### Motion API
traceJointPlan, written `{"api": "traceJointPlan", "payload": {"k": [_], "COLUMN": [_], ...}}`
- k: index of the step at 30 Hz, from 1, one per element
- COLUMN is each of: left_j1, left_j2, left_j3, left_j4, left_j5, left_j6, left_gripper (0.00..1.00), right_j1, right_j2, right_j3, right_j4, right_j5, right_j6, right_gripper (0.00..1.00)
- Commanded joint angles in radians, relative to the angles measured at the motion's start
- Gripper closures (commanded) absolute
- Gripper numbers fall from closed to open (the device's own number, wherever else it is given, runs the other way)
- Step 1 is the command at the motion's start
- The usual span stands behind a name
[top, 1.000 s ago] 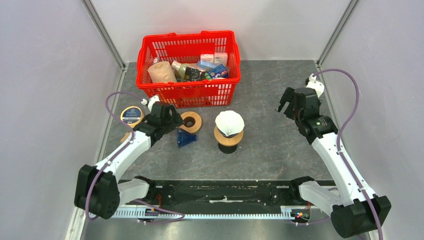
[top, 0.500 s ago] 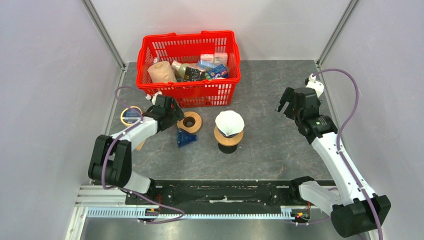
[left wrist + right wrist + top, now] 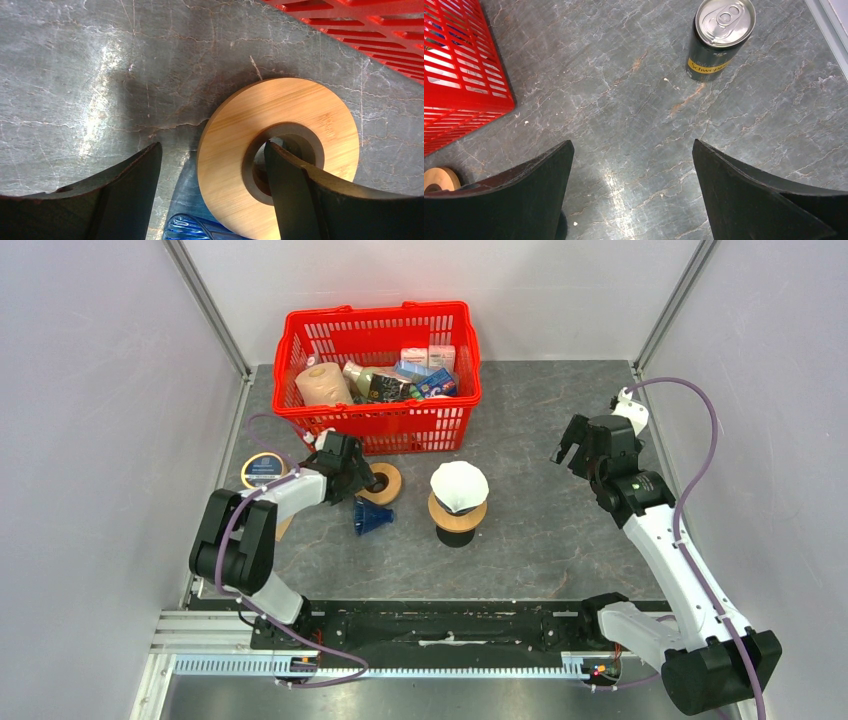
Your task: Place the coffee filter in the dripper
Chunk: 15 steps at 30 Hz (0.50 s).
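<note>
jaws gape empty on both arms, left jaws partly hiding the wooden ring [image 3: 280, 102].

1. Top external: high above and behind the arm bases at 6 o'clock, looking steeply down. It takes in the whole surface [image 3: 540, 530], with the red basket [image 3: 378, 360] at 12 o'clock.
2. Left wrist: very close, facing down past the left gripper [image 3: 211, 150] onto the wooden ring [image 3: 280, 110].
3. Right wrist: farther off, facing down past the right gripper [image 3: 633, 145], with a can [image 3: 721, 40] at 1 o'clock.
4. All three views share the basket.
</note>
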<state>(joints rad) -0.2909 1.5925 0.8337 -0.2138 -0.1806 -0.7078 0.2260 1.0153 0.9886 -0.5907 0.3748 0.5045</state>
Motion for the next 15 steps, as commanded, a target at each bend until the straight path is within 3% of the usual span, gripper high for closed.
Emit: {"api": "traceJointPlan", "payload": {"k": [1, 6, 15], "left_j1": [-0.039, -0.059, -0.060], "left_j2": [0.031, 0.075, 0.096], "left_j3": [0.030, 0.060, 0.070], "left_j4": [-0.037, -0.119, -0.131], "left_j5": [-0.045, -0.105, -0.050], "left_j6": [0.041, 0.044, 0.035], "left_gripper": [0.20, 0.22, 0.39], "right_j1": [-0.002, -0.002, -0.002], "right_j2": [-0.019, -0.031, -0.034], "right_j3": [-0.010, -0.015, -0.016], "right_j4": [0.033, 0.034, 0.035], "right_j5": [0.029, 0.049, 0.075], "right_j6": [-0.004, -0.007, -0.010], "right_gripper": [0.03, 0.03, 0.03]}}
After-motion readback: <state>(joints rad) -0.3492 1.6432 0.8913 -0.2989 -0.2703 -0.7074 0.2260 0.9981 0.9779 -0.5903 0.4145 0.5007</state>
